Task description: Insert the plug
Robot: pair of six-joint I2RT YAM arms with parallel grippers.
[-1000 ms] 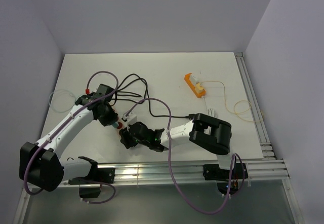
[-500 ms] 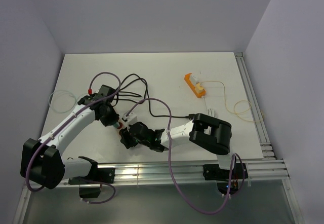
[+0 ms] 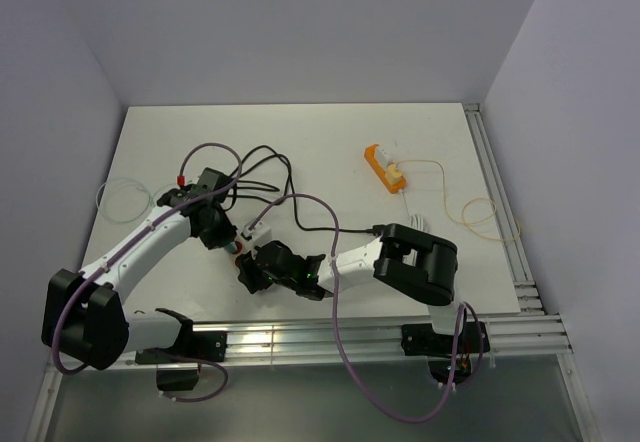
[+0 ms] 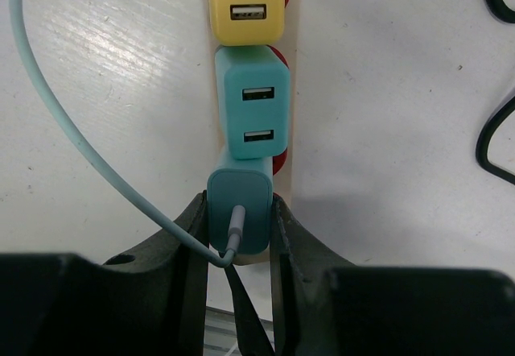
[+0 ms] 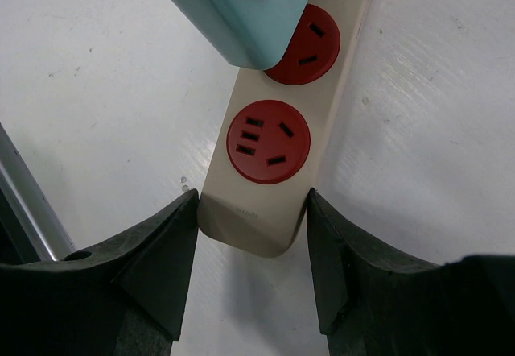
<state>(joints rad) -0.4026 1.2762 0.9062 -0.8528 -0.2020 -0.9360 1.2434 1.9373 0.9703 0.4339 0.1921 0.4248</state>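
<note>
Left wrist view: left gripper (image 4: 239, 215) closed on a teal plug (image 4: 239, 188), one finger on each side; a pale blue cable (image 4: 72, 130) leaves the plug's back. The plug is at the power strip (image 5: 256, 225), touching a teal two-port charger (image 4: 251, 106), with a yellow charger (image 4: 245, 6) beyond. Whether its pins are seated cannot be told.

Right wrist view: right gripper (image 5: 252, 203) clamps the strip's near end; one bare red socket (image 5: 269, 142) lies between that end and the plug.

White table (image 3: 330, 142).

Teal plug (image 4: 239, 203), pale-teal cable (image 4: 64, 122), yellow adapter (image 4: 246, 6) — beige power strip (image 5: 253, 215) with red sockets (image 5: 269, 141), white table (image 4: 386, 90).
</note>
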